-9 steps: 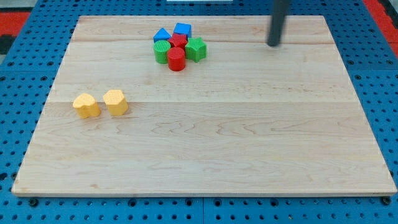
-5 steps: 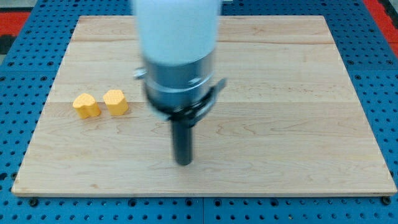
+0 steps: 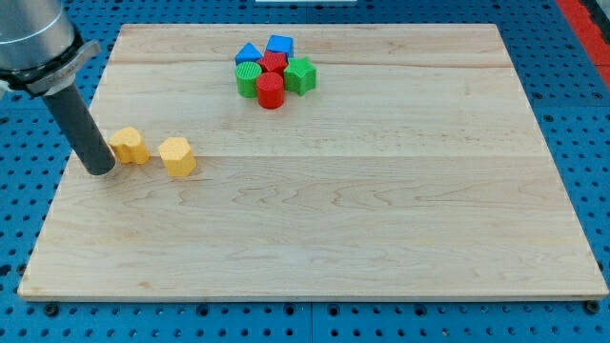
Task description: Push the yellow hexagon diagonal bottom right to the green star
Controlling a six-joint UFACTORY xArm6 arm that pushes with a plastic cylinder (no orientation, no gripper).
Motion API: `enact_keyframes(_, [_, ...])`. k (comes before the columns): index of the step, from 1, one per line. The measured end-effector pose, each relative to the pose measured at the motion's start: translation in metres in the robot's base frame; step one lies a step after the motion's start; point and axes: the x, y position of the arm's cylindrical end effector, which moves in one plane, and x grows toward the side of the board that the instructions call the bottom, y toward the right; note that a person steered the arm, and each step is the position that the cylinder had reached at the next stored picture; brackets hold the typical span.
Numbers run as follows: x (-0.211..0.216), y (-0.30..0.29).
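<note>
Two yellow blocks lie at the board's left. The yellow hexagon [image 3: 177, 156] is the right one; a second yellow block [image 3: 129, 146], shape unclear, lies just left of it. My tip [image 3: 98, 170] rests on the board at the lower left side of that second yellow block, touching or nearly touching it. The green star [image 3: 300, 74] sits at the right of a cluster near the view's top, far up and right of the hexagon.
The cluster also holds a blue triangle-like block [image 3: 248, 54], a blue block [image 3: 279, 44], a red block [image 3: 274, 63], a red cylinder [image 3: 270, 90] and a green round block [image 3: 249, 80]. The wooden board [image 3: 381, 210] lies on a blue pegboard.
My rod swung from the top right, across the board's middle, to the far left. The left yellow block has shifted slightly up. The hexagon stayed put.
</note>
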Motion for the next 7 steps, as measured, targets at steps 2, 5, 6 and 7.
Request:
enact_keyframes(2, [-0.025,0.142])
enact_keyframes(5, [0.036,0.199])
enact_keyframes(6, [0.038,0.249])
enact_keyframes(7, [0.038,0.304])
